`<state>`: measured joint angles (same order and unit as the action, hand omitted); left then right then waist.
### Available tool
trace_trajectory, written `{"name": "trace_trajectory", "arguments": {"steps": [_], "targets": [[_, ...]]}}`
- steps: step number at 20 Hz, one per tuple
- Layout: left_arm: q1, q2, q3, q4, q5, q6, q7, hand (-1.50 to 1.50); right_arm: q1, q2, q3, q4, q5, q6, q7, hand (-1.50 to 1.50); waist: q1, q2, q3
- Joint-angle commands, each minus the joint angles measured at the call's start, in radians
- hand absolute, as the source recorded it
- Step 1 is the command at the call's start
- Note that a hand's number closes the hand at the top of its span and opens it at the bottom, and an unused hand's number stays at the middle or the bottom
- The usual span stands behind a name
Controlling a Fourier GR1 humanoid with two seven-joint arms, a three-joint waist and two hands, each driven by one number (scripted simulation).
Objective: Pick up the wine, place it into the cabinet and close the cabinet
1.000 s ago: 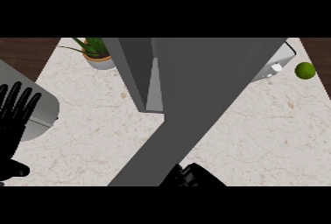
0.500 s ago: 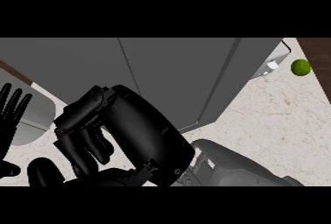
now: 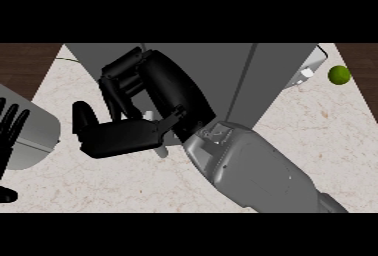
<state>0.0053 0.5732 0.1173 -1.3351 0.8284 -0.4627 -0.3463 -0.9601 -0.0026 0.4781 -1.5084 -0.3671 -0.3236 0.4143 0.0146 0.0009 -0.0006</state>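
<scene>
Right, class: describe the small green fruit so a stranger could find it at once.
Start at the tall grey cabinet at the back of the pale counter. Look to its right, near the counter's edge. The lime lies there, the only round, bright green thing in view.

You look down on a pale marbled worktop (image 3: 111, 185) with dark wood floor (image 3: 26, 55) beyond its corners

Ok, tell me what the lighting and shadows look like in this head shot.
Head view: even, flat light with no glare on the counter; the right hand is near-black with little shading, casting no visible shadow on the counter; the lime looks bright; the cabinet shows plain grey faces.
</scene>
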Motion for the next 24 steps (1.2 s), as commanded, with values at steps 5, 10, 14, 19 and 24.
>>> {"name": "trace_trajectory", "arguments": {"steps": [5, 10, 14, 19, 24], "targets": [[-0.021, -0.030, 0.025, -0.016, -0.020, 0.007, 0.026, -1.50, 0.040, -0.031, -0.125, 0.224, 0.020, 0.178, -0.154, 1.50, -0.004, 0.001, 0.001], [-0.020, -0.023, 0.046, -0.013, -0.008, -0.010, 0.044, -1.50, 0.053, -0.055, -0.151, 0.302, 0.029, 0.245, -0.235, 1.50, 0.000, 0.003, 0.001], [-0.027, -0.028, 0.035, -0.008, -0.017, -0.028, 0.044, -1.50, -0.016, -0.073, -0.198, 0.394, 0.043, 0.264, -0.267, 1.50, 0.012, 0.008, 0.000], [-0.047, -0.030, 0.033, 0.004, -0.023, -0.031, 0.051, -1.50, -0.030, -0.080, -0.212, 0.451, 0.063, 0.271, -0.308, 1.50, 0.019, 0.011, 0.000], [-0.036, -0.062, 0.018, -0.008, -0.035, -0.025, 0.042, -1.50, -0.016, -0.097, -0.224, 0.425, 0.052, 0.281, -0.289, 1.50, 0.009, 0.006, 0.000]]}}
